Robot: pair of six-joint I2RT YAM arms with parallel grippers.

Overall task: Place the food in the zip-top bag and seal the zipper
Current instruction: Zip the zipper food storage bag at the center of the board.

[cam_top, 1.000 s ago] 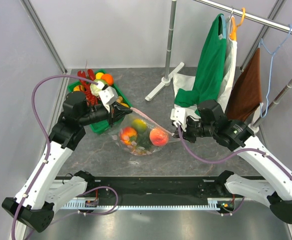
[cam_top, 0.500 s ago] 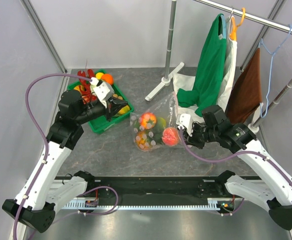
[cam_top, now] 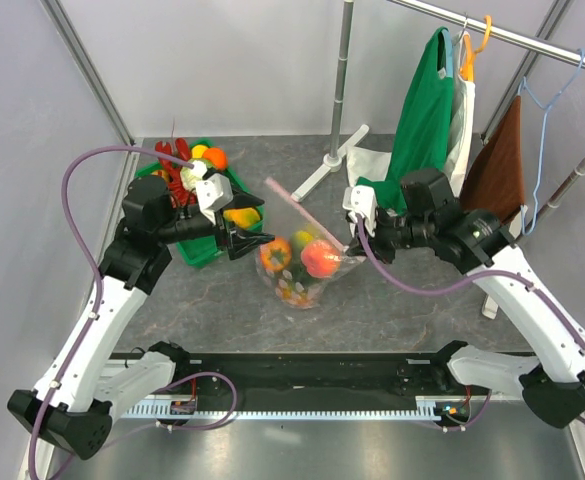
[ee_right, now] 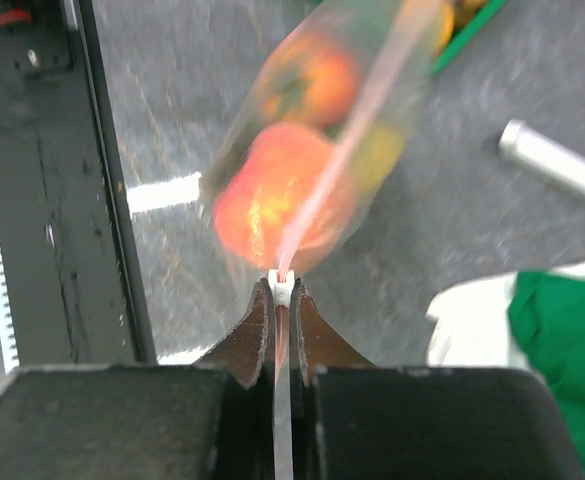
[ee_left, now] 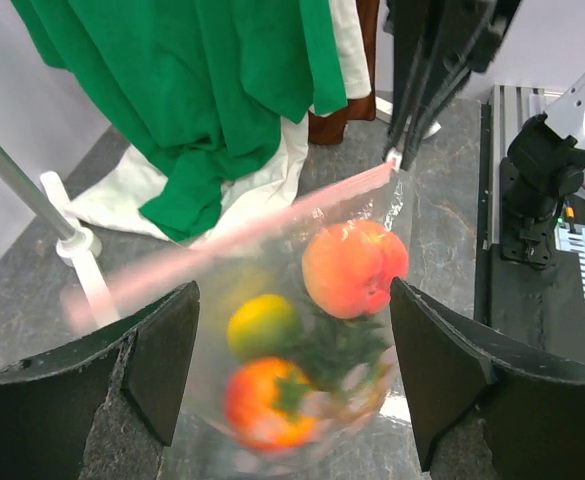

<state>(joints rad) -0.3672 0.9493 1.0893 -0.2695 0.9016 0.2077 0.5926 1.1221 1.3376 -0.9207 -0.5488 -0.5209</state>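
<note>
The zip-top bag (cam_top: 297,272) hangs over the middle of the table with food inside: a red-yellow peach (cam_top: 320,258), an orange-red piece (cam_top: 274,254) and a green-yellow one. My right gripper (cam_top: 353,250) is shut on the right end of the pink zipper (cam_top: 302,212). In the right wrist view the zipper (ee_right: 347,150) runs out from between the closed fingertips (ee_right: 285,300), and the bag is blurred. My left gripper (cam_top: 255,226) stands open just left of the bag. In its wrist view the bag (ee_left: 312,350) and peach (ee_left: 352,268) lie beyond the gap, touching neither finger.
A green tray (cam_top: 200,252) with more toy food (cam_top: 212,157) stands behind the left gripper. A clothes rack foot (cam_top: 322,172) and hanging green cloth (cam_top: 417,130) are at the back right. The black base rail (cam_top: 302,372) runs along the near edge.
My left gripper has opened and no longer holds the bag's left end. The bag has swung to the right and now hangs from the right gripper, which has risen and moved back.
</note>
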